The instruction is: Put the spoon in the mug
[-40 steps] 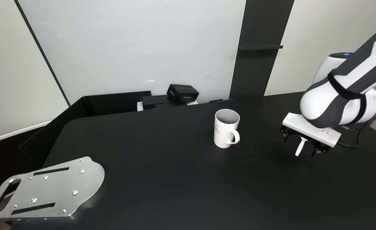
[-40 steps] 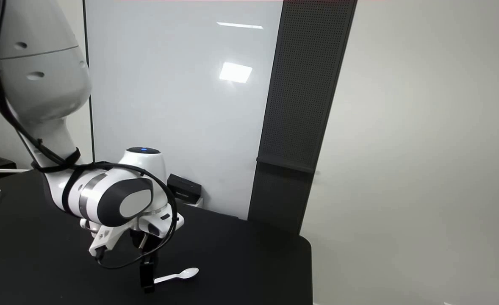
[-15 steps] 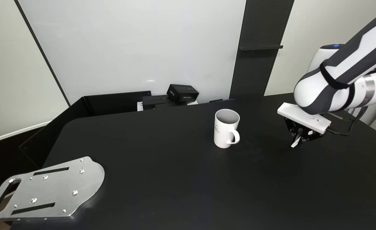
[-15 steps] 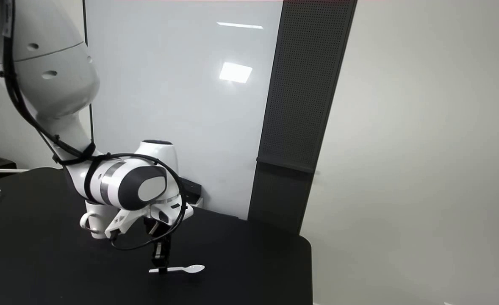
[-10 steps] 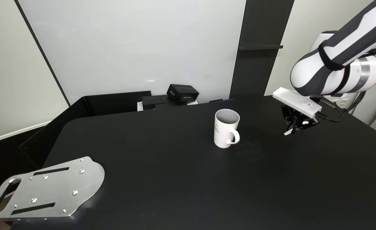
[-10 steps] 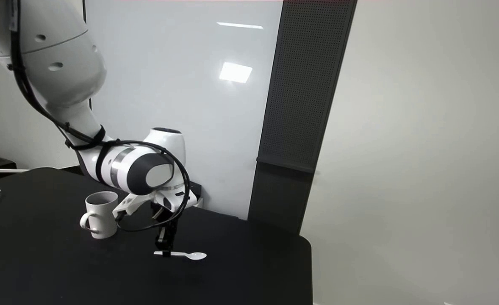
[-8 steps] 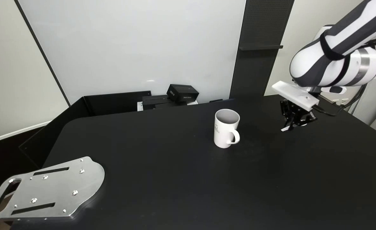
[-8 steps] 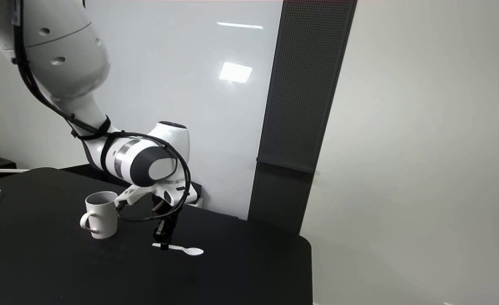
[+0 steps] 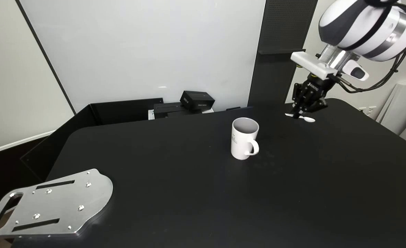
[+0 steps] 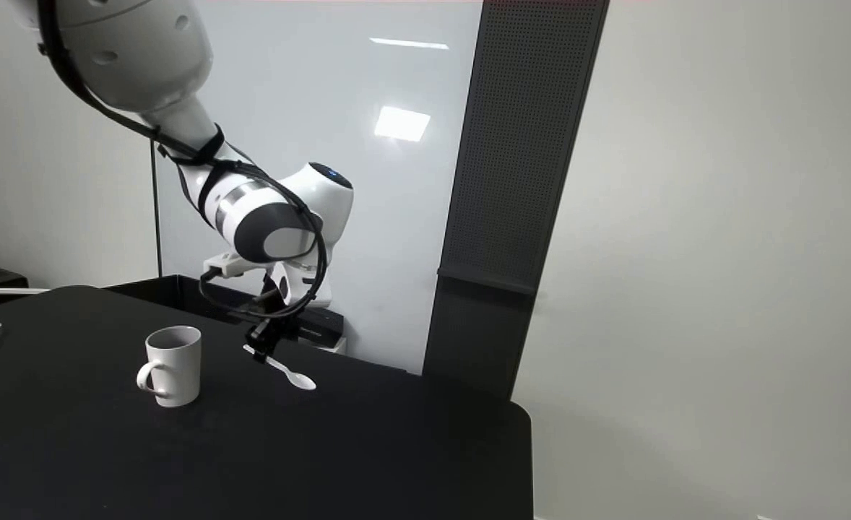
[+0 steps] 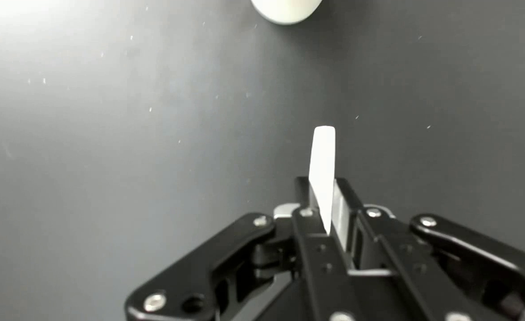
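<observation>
The white mug stands upright on the black table in both exterior views, its handle on one side. Its lower part just enters the wrist view at the top edge. My gripper is held above the table, apart from the mug and toward the back. In the wrist view the gripper is shut on the handle of the white spoon, whose handle end juts out past the fingertips. The spoon's bowl sticks out on the opposite side, tilted slightly down. The bowl is hidden in the wrist view.
A silver metal plate lies at the table's corner in an exterior view. Behind the back edge, black boxes sit in a black trough, with a white wall panel beyond.
The gripper, open around the spoon's handle at first, has shut on it. It has since risen and carried the spoon toward the back of the table, turning it somewhat. The mug has stayed put.
</observation>
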